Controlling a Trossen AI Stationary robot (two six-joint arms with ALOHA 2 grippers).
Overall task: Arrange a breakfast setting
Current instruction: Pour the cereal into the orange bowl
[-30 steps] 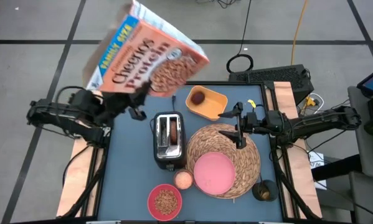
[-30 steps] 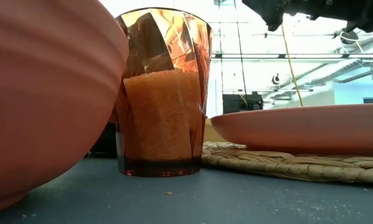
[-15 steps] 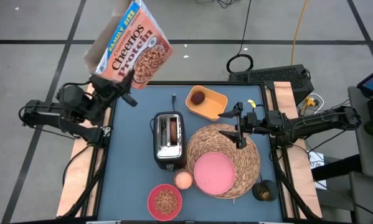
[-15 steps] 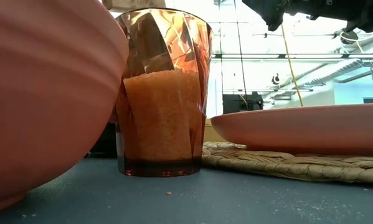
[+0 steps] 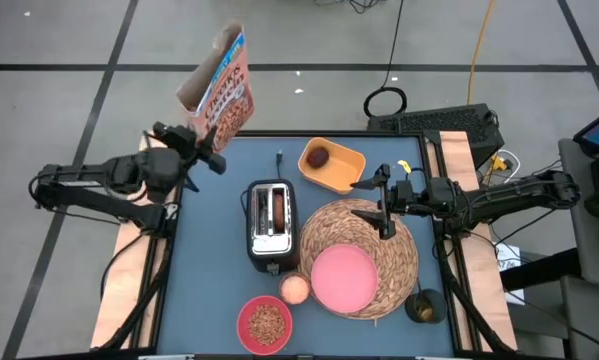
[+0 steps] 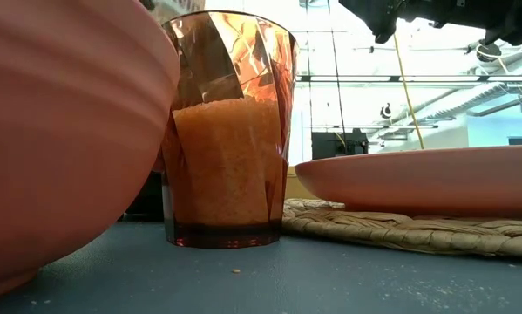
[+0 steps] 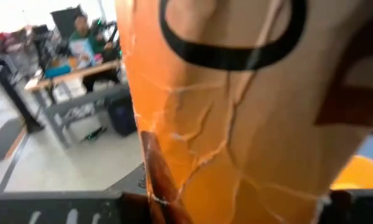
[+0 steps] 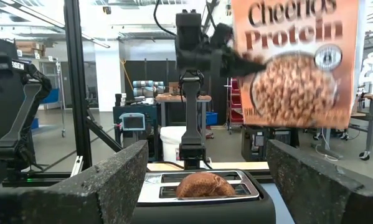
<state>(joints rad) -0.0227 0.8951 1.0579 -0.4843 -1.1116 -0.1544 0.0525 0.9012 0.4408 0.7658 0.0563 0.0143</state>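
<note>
My left gripper [image 5: 211,140] is shut on an orange cereal box [image 5: 221,85], which is held upright over the table's far left corner. My right gripper [image 5: 382,205] hovers open over the far rim of the woven placemat [image 5: 331,225]. The pink plate [image 5: 343,277] lies flat on the placemat. The pink bowl [image 5: 265,323], with cereal in it, stands at the near edge beside an orange cup [image 5: 295,288]. The brown bread [image 5: 279,212] sticks up out of a toaster [image 5: 270,240]. The dark-red fruit [image 5: 319,156] lies in a yellow bowl [image 5: 339,168]. My left gripper pinches the cereal box near one side edge [image 8: 241,62], in its lower half, one finger on each broad face. The fingers come in about level from the table's left side. The box hangs clear of the table, upright, and its cardboard [image 7: 198,143] is creased.
The toaster stands mid-table between the two arms. A small dark cup [image 5: 424,307] stands at the near right corner. In the low view the bowl [image 6: 60,131], cup [image 6: 228,131] and plate [image 6: 426,179] fill the foreground. Bare blue tabletop [image 5: 214,250] lies left of the toaster.
My left gripper has rolled and sunk a good way, drawing back toward the table's far left corner. The cereal box was tipped over with its front face up. It has swung upright and now shows its front face at a slant and its open top from above. My right arm has kept still.
</note>
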